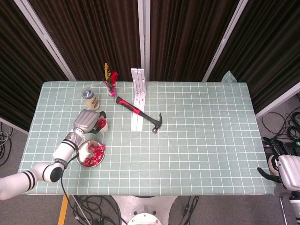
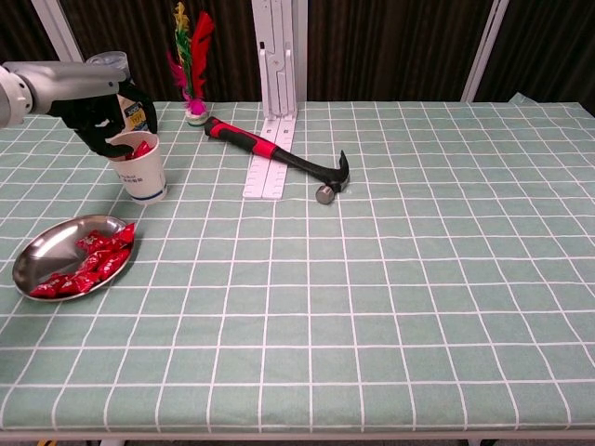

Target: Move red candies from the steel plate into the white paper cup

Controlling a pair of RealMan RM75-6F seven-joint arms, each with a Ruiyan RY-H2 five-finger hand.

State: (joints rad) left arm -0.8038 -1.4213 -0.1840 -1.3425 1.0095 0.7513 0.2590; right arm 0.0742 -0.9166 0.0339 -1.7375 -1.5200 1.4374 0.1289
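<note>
- Red candies (image 2: 88, 262) lie heaped on the near side of the steel plate (image 2: 42, 249), which sits at the front left of the table (image 2: 390, 279); a few more already show inside the white paper cup (image 2: 139, 167) just behind it
- Left hand (image 2: 112, 116) hovers right over the cup's mouth, fingers curled down toward the rim; a red candy shows at the fingertips, though whether it is pinched or already lying in the cup I cannot tell
- Judged from that, the step is the drop; to do it well, keep the fingertips centred over the opening, low enough that the candy falls inside, and open them without nudging the light cup; then lift straight up before swinging back to the plate
- Right hand (image 1: 286, 169) hangs off the table's right edge, fingers apart, holding nothing
- Behind the cup stand a bottle (image 1: 89, 98) and a feathered shuttlecock (image 2: 191, 65); a hammer (image 2: 279, 156) lies across a white bracket (image 2: 276, 111)
</note>
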